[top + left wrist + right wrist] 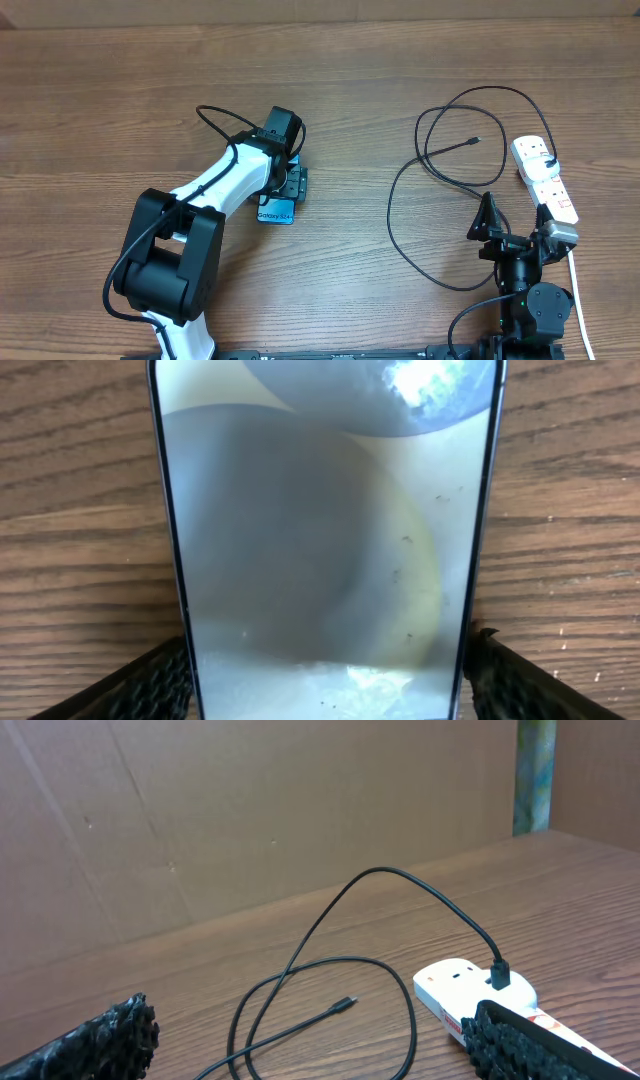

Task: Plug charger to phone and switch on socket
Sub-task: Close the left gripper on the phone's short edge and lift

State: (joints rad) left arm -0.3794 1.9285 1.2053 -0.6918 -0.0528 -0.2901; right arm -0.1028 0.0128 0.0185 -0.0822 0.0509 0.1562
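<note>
The phone [277,212] lies flat on the table, its light-blue screen up; it fills the left wrist view [320,540]. My left gripper [291,186] straddles it, and both fingers [325,695] are just beside its long edges. The white socket strip [545,175] lies at the right, also seen in the right wrist view [465,988]. The white charger sits in its far outlet [498,976]. The thin black cable [400,195] loops across the table, and its connector tip [477,140] lies loose [345,1004]. My right gripper [515,232] is open and empty [320,1055], near the strip's near end.
The strip's thick white cord [577,290] runs toward the front edge beside the right arm base. A brown cardboard wall [250,810] stands behind the table. The cable loops lie between the phone and the strip.
</note>
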